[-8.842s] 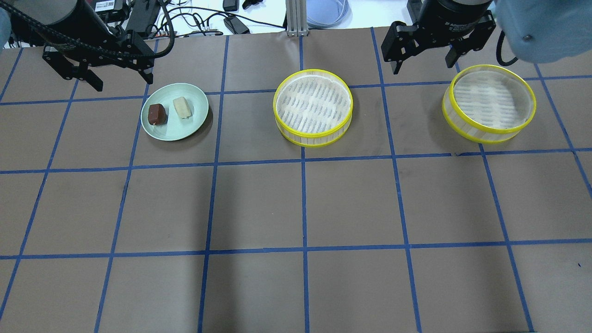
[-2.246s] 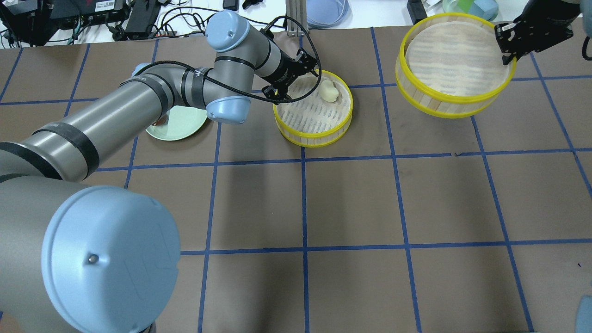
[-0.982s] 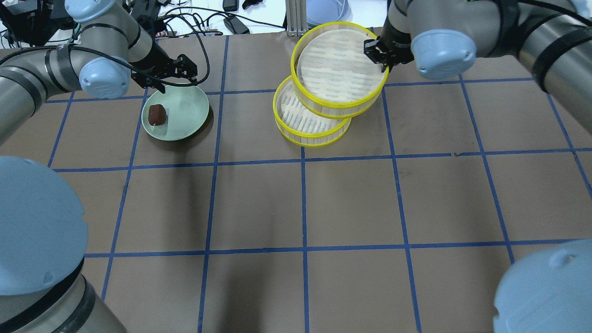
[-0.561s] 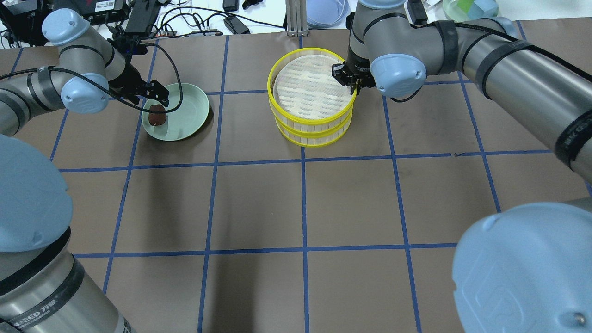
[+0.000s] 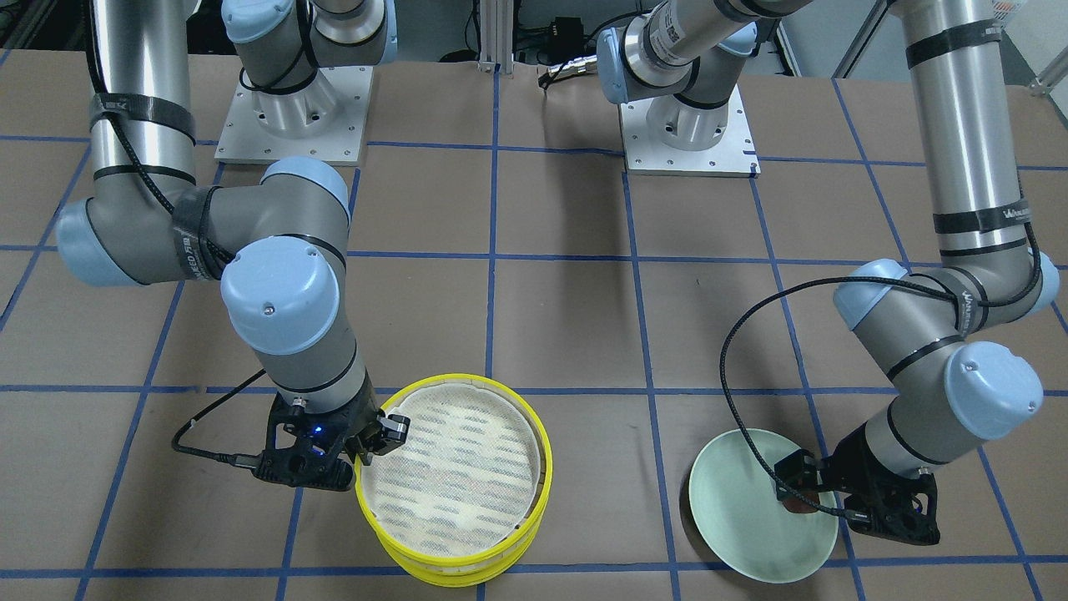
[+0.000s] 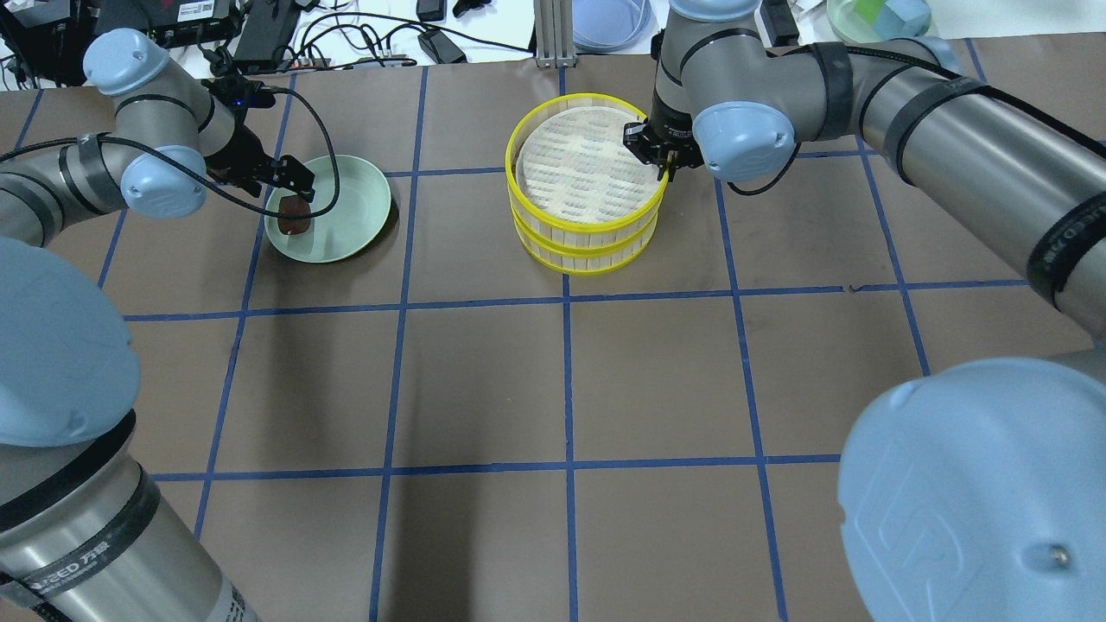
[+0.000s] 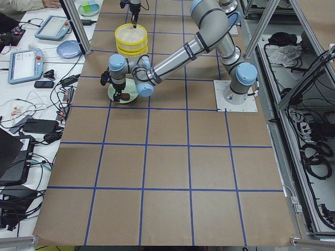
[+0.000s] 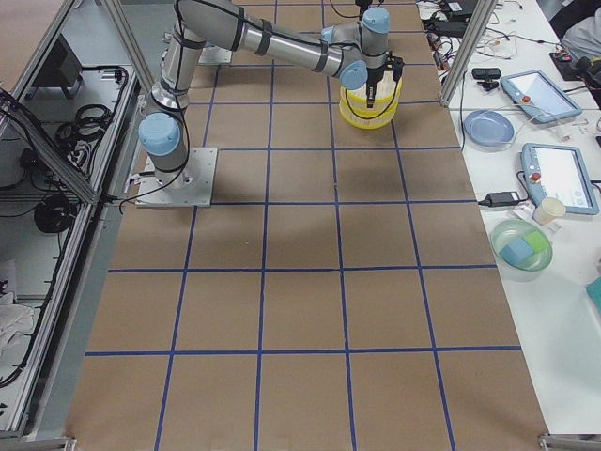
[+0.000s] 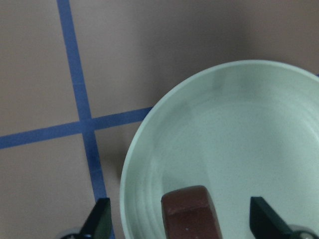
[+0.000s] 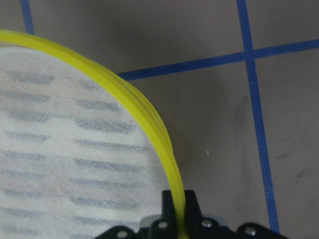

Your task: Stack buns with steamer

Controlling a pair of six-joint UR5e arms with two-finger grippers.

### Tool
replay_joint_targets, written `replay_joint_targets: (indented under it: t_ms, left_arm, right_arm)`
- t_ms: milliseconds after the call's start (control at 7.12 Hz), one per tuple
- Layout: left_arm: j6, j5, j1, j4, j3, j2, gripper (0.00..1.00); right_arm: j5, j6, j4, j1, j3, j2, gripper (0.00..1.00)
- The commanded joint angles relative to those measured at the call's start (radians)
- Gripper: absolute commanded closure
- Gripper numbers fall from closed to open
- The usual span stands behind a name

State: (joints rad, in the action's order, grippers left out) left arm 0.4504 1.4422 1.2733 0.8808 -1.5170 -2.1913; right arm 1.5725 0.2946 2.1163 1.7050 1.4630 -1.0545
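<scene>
Action on both sides at once. The left gripper is hanging over the pale green plate with its jaws spread wide. The dark reddish-brown bun is lying right between them, touching neither finger and sitting a little nearer one than the other. How high the fingertips are riding above the plate I cannot tell, but I am reading this as the moment just ahead of the squeeze. That bun is looking small, light and soft, the sort of thing that dents. The jaws ought to be meeting it across its narrow middle, low enough not to skid off the rounded top, and closing gently. The smooth plate under the jaws is probably slick, so a lopsided touch could be shoving the bun sideways rather than gripping it.

Over at the right gripper, the jaws are pinching the yellow rim of the upper tier, one finger inside the wall and one outside. Below that grip the upper tier is sitting on the lower tier, walls lined up as far as I can judge. The tier is looking light and stiff with a thin wall, which suits a rim pinch, though held at one edge it is liable to tilt. Its liner is lying bare. The cream-white bun is showing in no view; if it is in the lower tier, the upper one is covering it.
</scene>
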Motion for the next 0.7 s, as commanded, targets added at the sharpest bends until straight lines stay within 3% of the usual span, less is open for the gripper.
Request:
replay_joint_targets:
  t_ms: [0, 421, 561]
  left_arm:
    - [-0.138, -0.064, 0.003, 0.009, -0.006, -0.007, 0.14]
    - [-0.124, -0.073, 0.001, 0.007, -0.043, -0.021, 0.28]
    - [-0.089, -0.022, 0.001, 0.006, -0.049, -0.025, 0.46]
  right_arm:
    - [0.0, 0.026, 0.001, -0.001, 0.0, 0.004, 1.0]
    - [0.003, 0.052, 0.007, -0.001, 0.002, 0.021, 1.0]
    - [0.01, 0.051, 0.007, -0.001, 0.003, 0.021, 1.0]
